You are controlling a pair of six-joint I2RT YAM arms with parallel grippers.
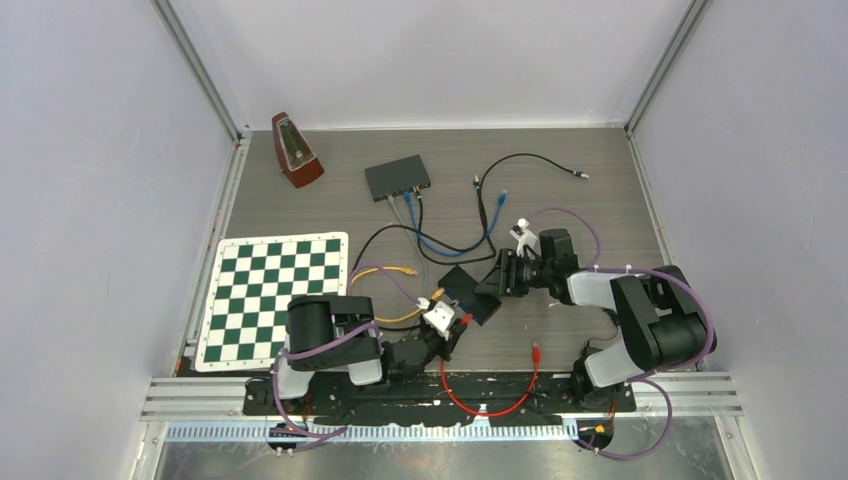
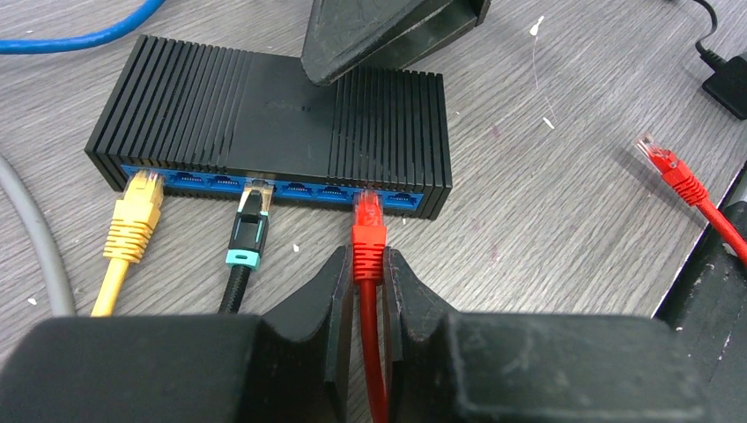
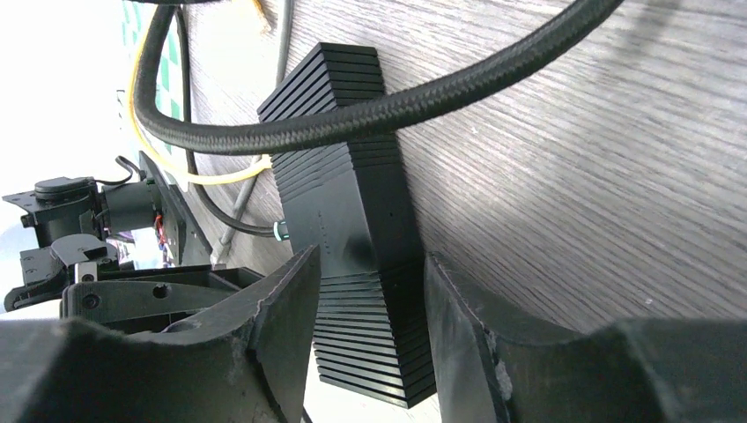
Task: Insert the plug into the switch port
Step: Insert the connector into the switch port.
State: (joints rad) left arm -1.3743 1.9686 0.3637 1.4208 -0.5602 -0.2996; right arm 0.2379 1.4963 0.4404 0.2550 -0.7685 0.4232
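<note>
While the left gripper [image 2: 368, 264] pinches the red plug [image 2: 367, 216] by its boot, the plug's tip meets the blue port row [image 2: 299, 189] of the black ribbed switch [image 2: 264, 97].

Close to the near edge of the grey wood-grain tabletop [image 2: 546, 229], about midway along it, the plug lies level between the closed fingers. Its clear head is at a port mouth, but how deep it sits cannot be told. A yellow plug [image 2: 136, 216] and a black plug with teal collar [image 2: 249, 229] fill ports in the same row. Beyond them, the right gripper [image 3: 370, 260] has the switch body between both fingers.

There are two switches: a near switch [image 1: 470, 295] and a far switch [image 1: 397, 178]. One chessboard [image 1: 275, 300] lies left, and one metronome [image 1: 296, 150] stands far left. Four plugs show by the near one: yellow plug [image 2: 141, 198], black plug [image 2: 254, 207], red plug [image 2: 367, 220], second red plug [image 2: 662, 160].
</note>
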